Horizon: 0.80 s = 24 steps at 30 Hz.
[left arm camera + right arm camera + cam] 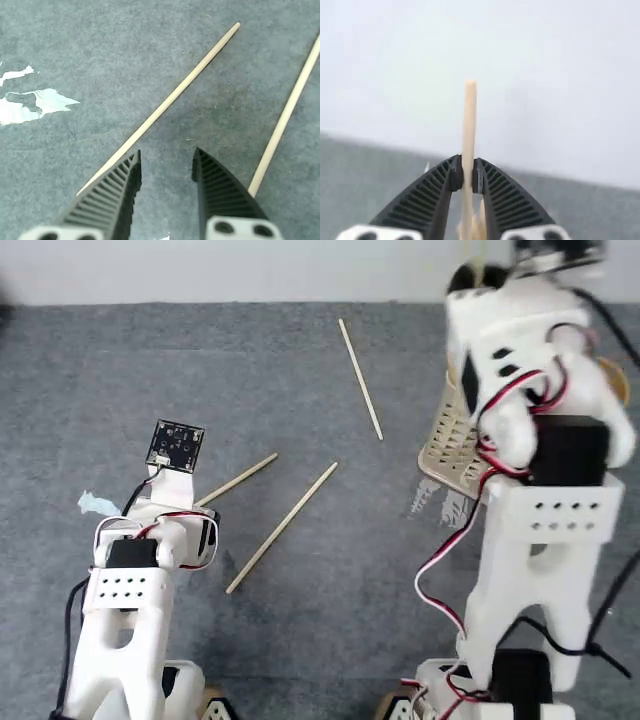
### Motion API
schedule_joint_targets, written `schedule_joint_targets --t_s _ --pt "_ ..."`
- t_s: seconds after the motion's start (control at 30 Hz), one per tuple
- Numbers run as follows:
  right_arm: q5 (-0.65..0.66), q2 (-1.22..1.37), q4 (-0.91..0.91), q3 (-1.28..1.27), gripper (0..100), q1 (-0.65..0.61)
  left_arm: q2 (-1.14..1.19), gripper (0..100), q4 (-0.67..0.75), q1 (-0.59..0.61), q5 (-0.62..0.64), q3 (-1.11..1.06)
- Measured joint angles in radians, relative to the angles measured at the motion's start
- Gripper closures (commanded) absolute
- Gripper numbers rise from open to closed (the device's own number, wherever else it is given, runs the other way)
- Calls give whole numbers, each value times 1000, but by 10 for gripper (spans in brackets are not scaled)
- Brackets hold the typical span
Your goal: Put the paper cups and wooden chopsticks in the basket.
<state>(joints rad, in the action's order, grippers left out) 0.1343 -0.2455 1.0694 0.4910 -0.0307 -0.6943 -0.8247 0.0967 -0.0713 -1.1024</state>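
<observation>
Grey matting (300, 640); at one o'clock the right gripper (466, 175) clenches the held chopstick (469, 120) over the basket (450, 445), so release seems next; the left gripper (165, 165) gapes over a loose chopstick (170, 97).

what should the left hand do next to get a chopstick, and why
Probably shift the left hand sideways to centre it over the nearer chopstick. The hand is open above the carpet, but that chopstick passes under one finger and off to its outer side, not through the gap, so closing now would likely miss it.
</observation>
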Motion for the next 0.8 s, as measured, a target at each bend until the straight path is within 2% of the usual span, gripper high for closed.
schedule_joint_targets --t_s 0.2,0.5,0.67,0.8 --pt "-8 0 -196 -97 991 55 0 837 0 0 0 0" --pt "-8 0 -500 -471 983 100 0 837 0 0 0 0" --pt "-8 -5 -523 -503 835 109 0 837 0 0 0 0" --pt "-8 -54 -480 -500 851 97 0 837 0 0 0 0"
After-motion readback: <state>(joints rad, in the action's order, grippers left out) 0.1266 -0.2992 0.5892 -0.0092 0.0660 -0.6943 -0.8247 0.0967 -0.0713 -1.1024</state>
